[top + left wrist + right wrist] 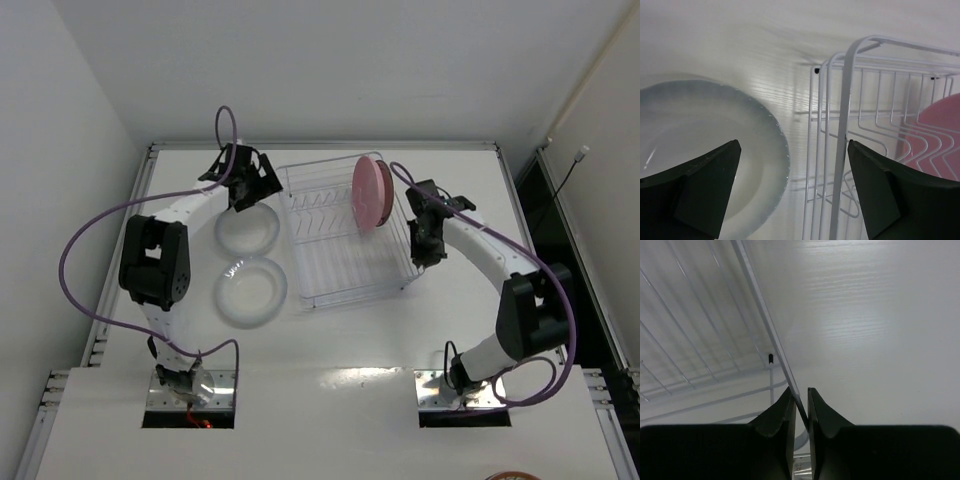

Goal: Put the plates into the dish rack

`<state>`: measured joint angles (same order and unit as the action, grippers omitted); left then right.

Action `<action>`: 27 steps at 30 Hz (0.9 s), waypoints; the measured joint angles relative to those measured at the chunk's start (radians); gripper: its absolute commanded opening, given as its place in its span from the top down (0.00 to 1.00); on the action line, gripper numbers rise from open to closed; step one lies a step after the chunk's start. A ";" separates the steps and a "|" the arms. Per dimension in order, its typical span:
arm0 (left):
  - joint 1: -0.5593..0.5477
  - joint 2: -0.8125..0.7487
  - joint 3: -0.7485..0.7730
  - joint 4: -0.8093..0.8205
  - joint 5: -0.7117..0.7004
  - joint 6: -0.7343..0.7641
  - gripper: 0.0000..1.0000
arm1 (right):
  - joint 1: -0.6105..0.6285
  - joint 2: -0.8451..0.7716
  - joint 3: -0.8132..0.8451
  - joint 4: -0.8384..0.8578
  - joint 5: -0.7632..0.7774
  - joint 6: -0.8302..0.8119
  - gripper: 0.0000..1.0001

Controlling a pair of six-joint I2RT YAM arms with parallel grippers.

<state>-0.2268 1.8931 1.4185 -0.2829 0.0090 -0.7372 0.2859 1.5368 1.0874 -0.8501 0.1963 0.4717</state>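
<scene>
Right pincer (800, 402) pinches the rim of the dish rack (340, 255), I'd guess to steady it. Left pincer (793, 145) gapes over a translucent plate (700, 120) just beside the rack.

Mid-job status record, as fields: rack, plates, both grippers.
rack: white wire-frame dish rack on white table
loaded: pink and reddish-brown round plates, upright at rack's far right end
waiting: two translucent whitish round plates, flat on table left of rack
left gripper: open, above farther translucent plate's rim, beside rack
right gripper: shut on rack's right rim wire
</scene>
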 measured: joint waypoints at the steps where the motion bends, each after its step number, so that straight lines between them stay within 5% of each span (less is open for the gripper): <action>1: 0.002 -0.013 -0.003 -0.009 -0.023 0.001 0.13 | 0.003 -0.001 -0.001 -0.001 -0.003 0.004 0.96; 3: 0.002 -0.036 -0.006 -0.023 -0.056 0.006 0.11 | 0.011 -0.008 -0.006 -0.001 -0.018 0.013 0.88; 8: 0.002 -0.079 -0.047 -0.030 -0.106 0.052 0.06 | 0.045 -0.035 -0.014 -0.023 -0.066 0.059 0.44; 27: -0.010 -0.161 -0.232 -0.109 -0.294 0.233 0.08 | 0.070 -0.094 -0.012 -0.051 -0.062 0.077 0.53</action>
<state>-0.2363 1.7321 1.1862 -0.3916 -0.2848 -0.5041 0.3557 1.4429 1.0752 -0.9012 0.1341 0.5488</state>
